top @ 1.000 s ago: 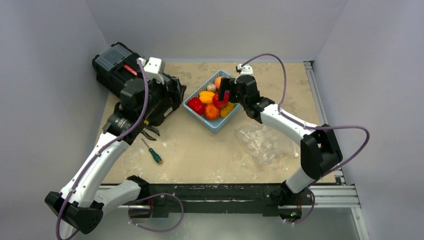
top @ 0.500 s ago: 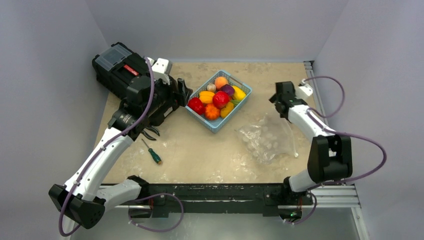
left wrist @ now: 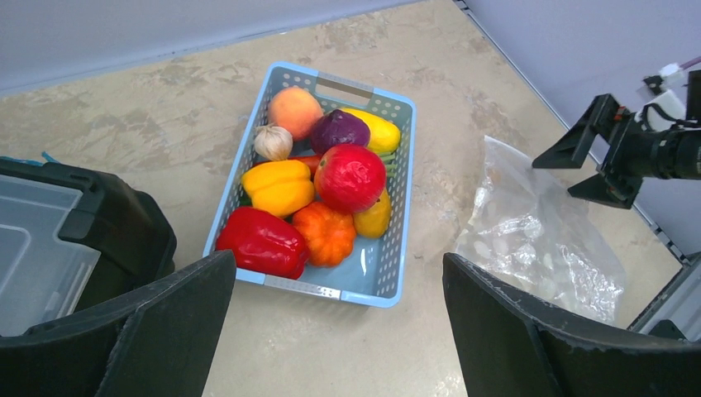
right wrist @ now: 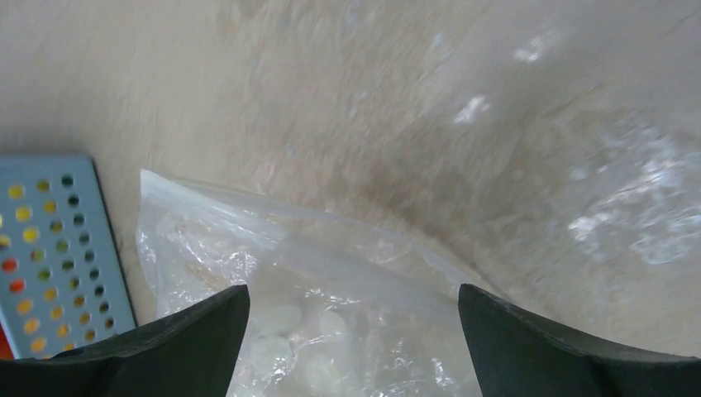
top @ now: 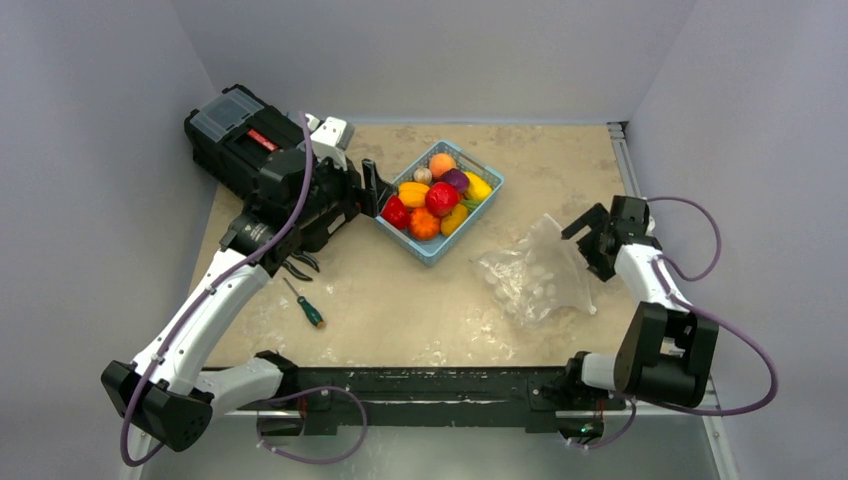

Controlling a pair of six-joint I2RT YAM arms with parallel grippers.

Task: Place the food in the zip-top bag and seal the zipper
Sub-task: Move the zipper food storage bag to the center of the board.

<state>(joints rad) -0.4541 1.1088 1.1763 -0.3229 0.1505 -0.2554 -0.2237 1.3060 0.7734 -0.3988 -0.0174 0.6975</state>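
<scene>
Over the bag's right edge: your right gripper [top: 592,245] is hovering with its jaws spread wide and nothing between them, just beside the bag [top: 530,275] and not touching it
Bag: it is lying flat and crinkled on the table [top: 400,300], right of the basket [left wrist: 397,248] and apart from it; pale blobs are showing through the film, and you cannot tell what they are
Zipper: the strip [right wrist: 314,227] seems to be running along the bag edge in the right wrist view; whether it is pressed shut or parted is not showing
Step in hand: you are likely going for the mouth; be taking one lip only, near a corner, and be coming in low so that a finger is slipping under the film, not pinning both layers down
Left gripper [top: 365,185]: it is hanging wide open and empty at the basket's left side, facing the food [left wrist: 351,176]
Food: all of it is sitting piled in the basket, none in the bag; the pieces are touching, so a grab is risking two at once
Around: a screwdriver [top: 305,303] is lying by the left arm and a black toolbox [top: 225,135] is sitting behind it, both well apart from the bag
In the way: nothing is lying between gripper and bag; the floppy film is probably going to slide when nudged
</scene>
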